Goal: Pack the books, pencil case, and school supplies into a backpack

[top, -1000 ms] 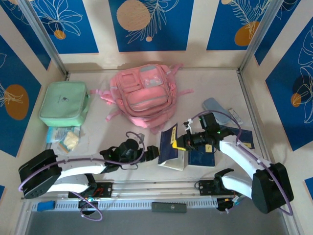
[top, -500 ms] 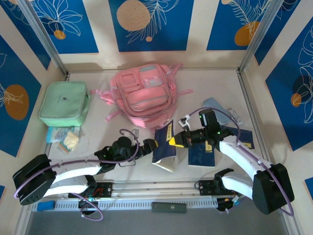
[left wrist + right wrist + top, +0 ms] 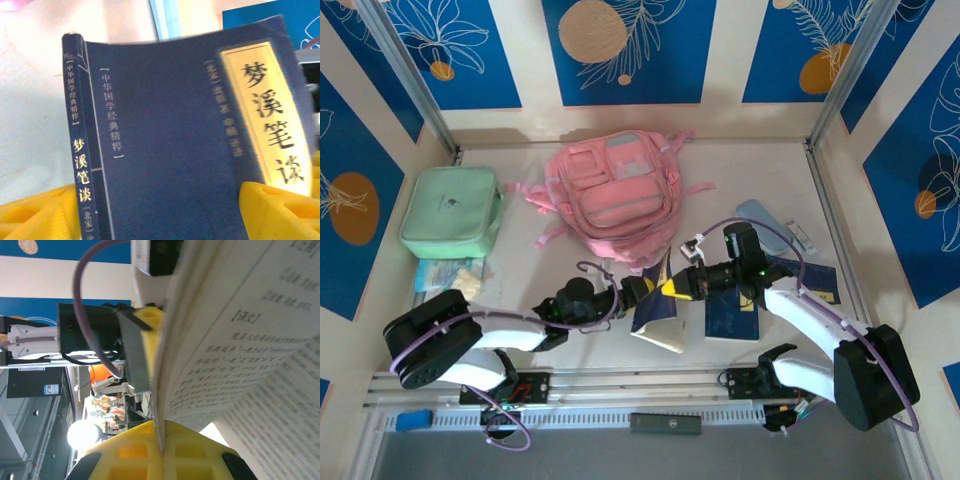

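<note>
Top external: the right gripper (image 3: 673, 287) is clenched on the page edge of a navy book (image 3: 657, 303). It holds the book tilted off the table (image 3: 520, 262) at centre frame, just below the pink backpack (image 3: 615, 190). At the book's left side, the left gripper (image 3: 640, 291) is released. Left wrist: yellow fingers (image 3: 40, 215) wide apart, spine and cover between them, contact unclear. Right of centre, a second book (image 3: 730, 322) lies flat. Further right, the pencil case (image 3: 757, 216) is partly behind the arm.
</note>
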You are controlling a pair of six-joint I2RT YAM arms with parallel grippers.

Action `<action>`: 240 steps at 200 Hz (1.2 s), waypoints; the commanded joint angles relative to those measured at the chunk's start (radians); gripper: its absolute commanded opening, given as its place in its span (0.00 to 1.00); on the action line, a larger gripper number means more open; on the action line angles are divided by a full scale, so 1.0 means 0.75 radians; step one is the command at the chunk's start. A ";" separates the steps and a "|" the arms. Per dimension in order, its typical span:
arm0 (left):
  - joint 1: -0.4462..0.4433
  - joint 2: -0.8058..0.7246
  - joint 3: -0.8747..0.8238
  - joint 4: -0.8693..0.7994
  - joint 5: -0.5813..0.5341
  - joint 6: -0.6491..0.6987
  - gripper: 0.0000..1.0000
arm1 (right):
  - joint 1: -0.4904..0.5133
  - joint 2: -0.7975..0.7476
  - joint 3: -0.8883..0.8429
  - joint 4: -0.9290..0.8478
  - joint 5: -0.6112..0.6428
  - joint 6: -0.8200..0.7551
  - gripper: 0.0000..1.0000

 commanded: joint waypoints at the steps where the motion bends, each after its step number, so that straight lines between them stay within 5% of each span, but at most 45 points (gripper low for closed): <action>1: 0.008 -0.080 0.057 -0.071 0.010 0.049 0.73 | -0.017 -0.014 -0.031 -0.020 -0.059 -0.040 0.00; 88: 0.007 -0.056 0.074 -0.174 0.010 0.072 0.32 | -0.046 0.081 -0.083 -0.116 0.016 -0.155 0.00; 188: 0.003 -0.071 0.185 -0.540 0.016 0.184 0.00 | -0.032 0.199 -0.119 -0.162 0.119 -0.233 0.00; 240: 0.013 -0.226 0.320 -0.748 -0.010 0.262 0.00 | -0.148 0.053 -0.045 -0.477 0.225 -0.300 0.75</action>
